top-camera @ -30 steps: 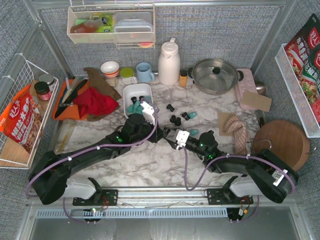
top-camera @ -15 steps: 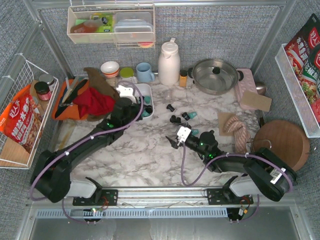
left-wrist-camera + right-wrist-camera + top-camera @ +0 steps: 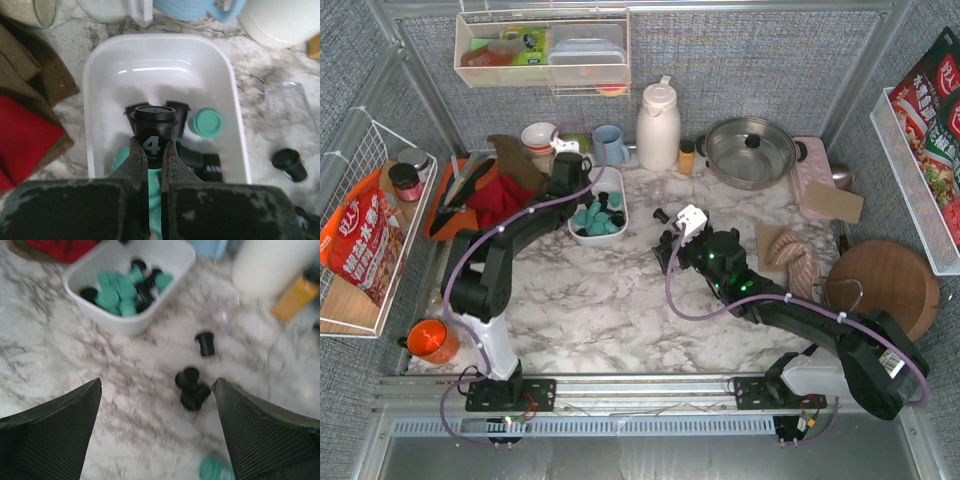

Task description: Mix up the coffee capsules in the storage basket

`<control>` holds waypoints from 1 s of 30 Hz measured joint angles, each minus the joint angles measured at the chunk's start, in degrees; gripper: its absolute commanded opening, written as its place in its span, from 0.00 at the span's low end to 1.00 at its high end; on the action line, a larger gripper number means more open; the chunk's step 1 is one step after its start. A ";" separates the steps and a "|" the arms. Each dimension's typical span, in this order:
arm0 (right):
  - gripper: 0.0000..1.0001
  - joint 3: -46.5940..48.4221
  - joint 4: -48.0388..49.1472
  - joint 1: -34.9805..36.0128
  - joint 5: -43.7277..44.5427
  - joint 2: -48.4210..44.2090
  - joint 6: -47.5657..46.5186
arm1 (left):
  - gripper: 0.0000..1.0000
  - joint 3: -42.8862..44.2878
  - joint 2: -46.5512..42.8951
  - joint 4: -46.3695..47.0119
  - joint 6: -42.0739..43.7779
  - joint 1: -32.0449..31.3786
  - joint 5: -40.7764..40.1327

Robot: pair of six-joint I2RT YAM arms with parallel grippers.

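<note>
Left arm: within the last second it has swung from the near end of the storage basket (image 3: 155, 55) round to the far-left side, and now reaches in from there.
Left gripper (image 3: 153, 145): pinched tight on one black capsule (image 3: 152, 122) marked with a 4. It holds the capsule upright just above the others, inside the basket walls.
Storage basket: sits at the back left of the worktop (image 3: 610, 300), between the red cloth and the loose capsules (image 3: 191, 387). I see no clear shift in its position.
Coffee capsules (image 3: 117, 292): teal and black ones are piled in the near half of the basket, with the far half bare white. Several are outside it – a black one alone, a black cluster just nearer than it and a teal one at the lower edge of the right wrist view.
Right gripper (image 3: 156, 385): it has gone from half-spread to fully wide and has crept forward toward the strays. Nothing is between its fingers, and the black cluster lies just ahead of the gap.
Meaning for the task: I read this as stirring by hand – lifting a capsule from the pile to drop it elsewhere in the basket. Meanwhile the right side lines up to collect a stray.
Watch: the right wrist view is blurred, so I cannot judge how close those fingers are to the cluster.
</note>
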 measured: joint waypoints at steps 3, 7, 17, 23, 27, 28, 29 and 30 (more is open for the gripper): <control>0.99 0.85 -8.04 -0.11 6.19 0.00 5.70 | 0.00 6.12 6.58 -0.70 0.13 1.81 0.31; 0.99 1.70 -13.00 -1.38 13.27 -0.39 11.06 | 0.23 14.88 14.60 -1.70 0.22 3.96 1.33; 0.99 9.09 -21.97 -1.62 19.32 5.81 17.29 | 0.68 18.78 17.03 -4.87 -0.04 4.94 6.62; 0.98 15.26 -28.96 -2.34 21.73 11.78 22.60 | 0.80 9.44 -0.11 -4.72 -2.34 4.94 5.77; 0.95 21.00 -35.19 -3.13 23.23 16.00 26.88 | 0.99 1.42 -14.95 -4.87 -4.15 4.94 7.89; 0.94 21.99 -36.44 -3.26 23.54 16.81 27.80 | 0.99 -0.70 -18.32 -5.11 -4.63 4.94 9.09; 0.93 22.69 -37.42 -3.43 23.76 17.53 28.65 | 0.99 -3.34 -22.10 -5.16 -4.90 4.94 10.49; 0.92 23.45 -38.69 -3.50 23.87 18.36 29.51 | 0.99 -5.92 -25.70 -6.03 -5.29 4.94 11.76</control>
